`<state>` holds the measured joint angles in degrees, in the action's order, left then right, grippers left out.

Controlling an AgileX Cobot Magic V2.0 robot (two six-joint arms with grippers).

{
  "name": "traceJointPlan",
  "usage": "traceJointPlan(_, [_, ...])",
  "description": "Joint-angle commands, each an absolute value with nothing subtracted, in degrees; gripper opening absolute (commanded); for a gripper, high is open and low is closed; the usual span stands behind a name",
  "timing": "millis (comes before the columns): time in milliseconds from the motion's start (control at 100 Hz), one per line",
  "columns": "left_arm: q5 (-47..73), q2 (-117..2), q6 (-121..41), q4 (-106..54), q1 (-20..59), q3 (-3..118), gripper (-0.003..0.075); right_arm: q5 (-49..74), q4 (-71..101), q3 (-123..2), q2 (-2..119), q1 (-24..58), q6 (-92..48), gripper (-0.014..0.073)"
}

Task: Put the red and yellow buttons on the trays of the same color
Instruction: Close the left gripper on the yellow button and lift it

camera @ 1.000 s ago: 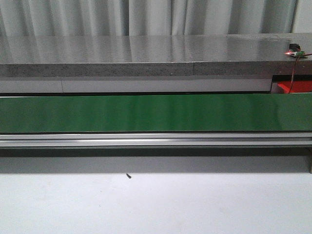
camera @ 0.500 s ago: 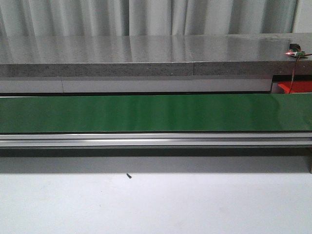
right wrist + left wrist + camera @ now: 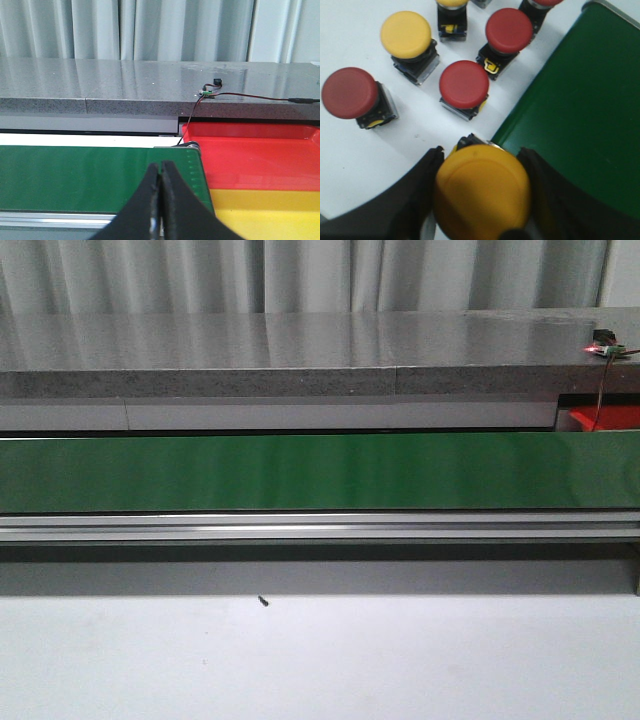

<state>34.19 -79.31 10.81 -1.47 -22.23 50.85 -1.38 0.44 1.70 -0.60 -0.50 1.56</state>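
Note:
In the left wrist view my left gripper (image 3: 481,165) is shut on a yellow button (image 3: 482,192), its black fingers pressed on both sides of the cap. Beyond it on the white table stand three red buttons (image 3: 464,84) (image 3: 509,30) (image 3: 350,93) and another yellow button (image 3: 406,34); more buttons are cut off at the frame's edge. In the right wrist view my right gripper (image 3: 161,167) is shut with nothing in it, hanging before the green belt's end. The red tray (image 3: 255,155) and the yellow tray (image 3: 265,210) lie side by side just past that end. A sliver of the red tray (image 3: 605,420) shows in the front view.
The green conveyor belt (image 3: 320,472) runs across the front view with an aluminium rail (image 3: 320,528) before it. Its edge (image 3: 580,100) lies right beside the held button. A grey stone ledge (image 3: 300,350) with a small wired sensor (image 3: 603,347) stands behind the belt. Neither arm shows in the front view.

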Motion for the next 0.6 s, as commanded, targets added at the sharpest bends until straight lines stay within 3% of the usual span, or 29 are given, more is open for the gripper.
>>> traceJointPlan(0, [31.64,-77.36,11.56,-1.84,-20.61,52.89,0.0125,-5.63,0.00,0.62,-1.63,-0.68,1.52,-0.0123])
traceJointPlan(590, [31.98,-87.17,11.56,-3.18,-13.08,61.39,0.0126,-5.63,0.00,0.62,-1.63,-0.68,1.52,-0.0123])
